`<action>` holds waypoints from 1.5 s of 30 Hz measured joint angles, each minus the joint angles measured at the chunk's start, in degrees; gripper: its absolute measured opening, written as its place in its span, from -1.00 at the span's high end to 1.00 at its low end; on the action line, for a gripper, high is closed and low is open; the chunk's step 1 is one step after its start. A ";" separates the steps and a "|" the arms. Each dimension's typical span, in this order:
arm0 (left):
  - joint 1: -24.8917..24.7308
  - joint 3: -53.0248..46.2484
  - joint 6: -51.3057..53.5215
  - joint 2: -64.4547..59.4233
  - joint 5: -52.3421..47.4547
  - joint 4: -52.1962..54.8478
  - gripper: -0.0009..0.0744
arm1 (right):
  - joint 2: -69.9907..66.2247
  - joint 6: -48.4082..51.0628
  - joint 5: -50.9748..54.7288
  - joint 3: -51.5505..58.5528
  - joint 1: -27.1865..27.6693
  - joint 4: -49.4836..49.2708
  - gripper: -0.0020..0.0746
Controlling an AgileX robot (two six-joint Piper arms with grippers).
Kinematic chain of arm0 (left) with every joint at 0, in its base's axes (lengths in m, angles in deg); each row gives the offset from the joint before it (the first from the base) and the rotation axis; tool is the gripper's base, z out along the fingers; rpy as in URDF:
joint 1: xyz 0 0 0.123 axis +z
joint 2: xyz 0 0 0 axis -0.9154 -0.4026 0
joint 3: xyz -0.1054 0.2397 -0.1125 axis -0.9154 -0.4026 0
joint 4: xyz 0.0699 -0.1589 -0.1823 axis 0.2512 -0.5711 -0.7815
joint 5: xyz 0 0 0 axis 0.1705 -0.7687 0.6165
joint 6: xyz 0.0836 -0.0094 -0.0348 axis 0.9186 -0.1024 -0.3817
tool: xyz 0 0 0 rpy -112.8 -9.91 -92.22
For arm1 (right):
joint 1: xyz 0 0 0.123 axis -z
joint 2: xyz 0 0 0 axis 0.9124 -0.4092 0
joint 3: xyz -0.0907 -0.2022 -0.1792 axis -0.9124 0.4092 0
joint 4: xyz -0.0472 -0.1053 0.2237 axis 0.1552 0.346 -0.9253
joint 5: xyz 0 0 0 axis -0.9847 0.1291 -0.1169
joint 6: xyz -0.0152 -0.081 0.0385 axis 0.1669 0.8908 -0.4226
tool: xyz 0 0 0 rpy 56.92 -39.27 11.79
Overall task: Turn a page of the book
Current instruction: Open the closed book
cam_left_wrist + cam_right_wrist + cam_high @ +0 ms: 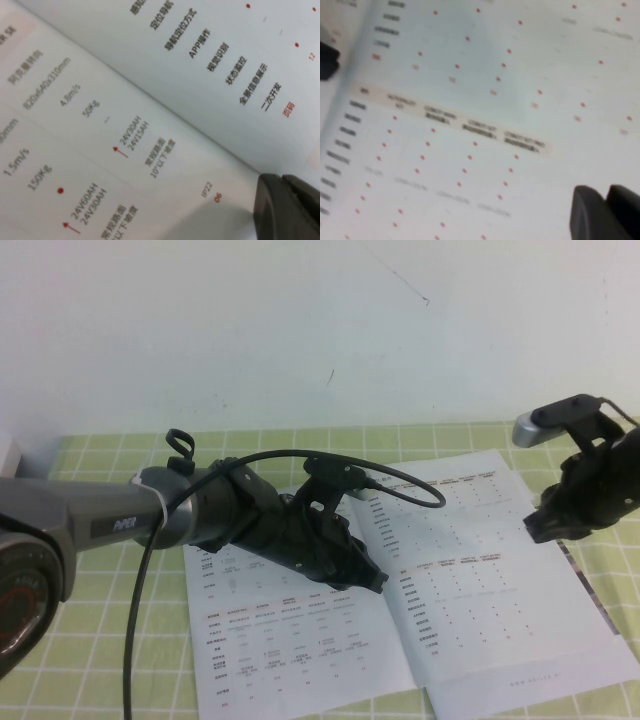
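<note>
1. High view: the book [400, 590] lies open and flat on the checked desk [90, 640]. The left claw [372, 580] rests at the centre fold, probably to pin the book down. The right claw [537, 525] hovers over the page [490, 570] near its outer edge, where a sheet lifts most easily.
2. Left wrist view: left claw fingertips [287, 205] together, just above the paper beside the fold.
3. Right wrist view: right claw fingertips [602, 210] nearly together, nothing visibly pinched; page beneath flat.
</note>
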 joint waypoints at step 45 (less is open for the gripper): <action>0.00 0.00 -0.22 0.00 0.00 0.00 0.99 | -6.80 -7.72 -6.17 0.00 0.25 0.67 -0.01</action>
